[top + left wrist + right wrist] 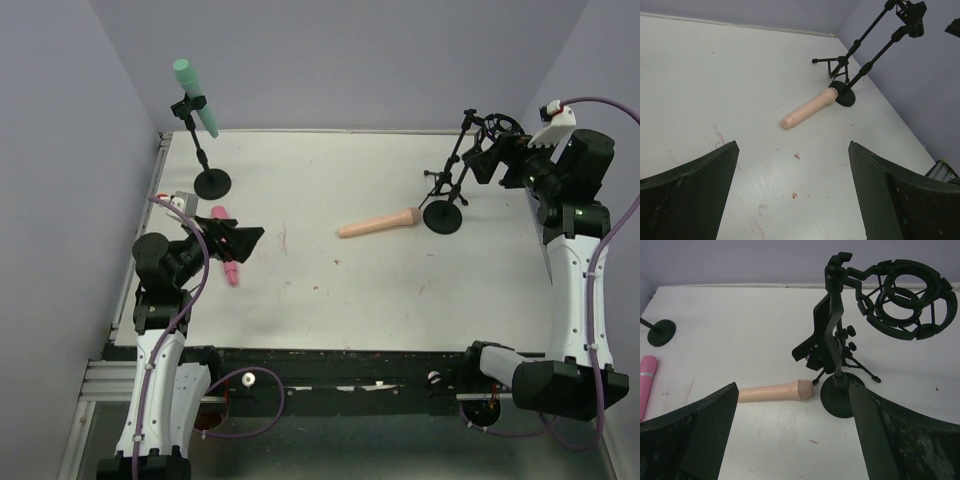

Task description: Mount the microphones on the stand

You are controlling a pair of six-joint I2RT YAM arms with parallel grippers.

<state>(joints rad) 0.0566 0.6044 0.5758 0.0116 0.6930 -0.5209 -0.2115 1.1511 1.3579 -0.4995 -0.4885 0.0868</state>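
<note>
A white counter (330, 300) fills the space between lilac walls, with an arm reaching in from either near corner. The left arm (160, 350) is white and black and bends low over the counter's left edge. The right arm (572, 290) stands taller along the right edge.

The left hand (238, 240) has its two dark fingers spread wide, with nothing between them. The right hand (480, 160) is spread just as wide and grips nothing.

Directly ahead of the right hand stands a black stand with a round base and a clip on top (832, 340). Just behind it is a black tripod stand carrying a ring-shaped cradle (907, 300), with the cradle up near the fingers. Well beyond the left hand, toward the far left corner, a third black round-based stand (200, 150) leans.

That far stand holds the teal-green tapered microphone (195, 95), clipped and tilted with its head uppermost. The peach-tan tapered microphone (378, 224) lies flat, well ahead of the left hand and low in front of the right hand. Its wider end is just beside the clip stand's round base; I cannot tell whether they touch. The pink tapered microphone (230, 270) lies flat on the counter under the left hand, with its ends showing past the fingers.
</note>
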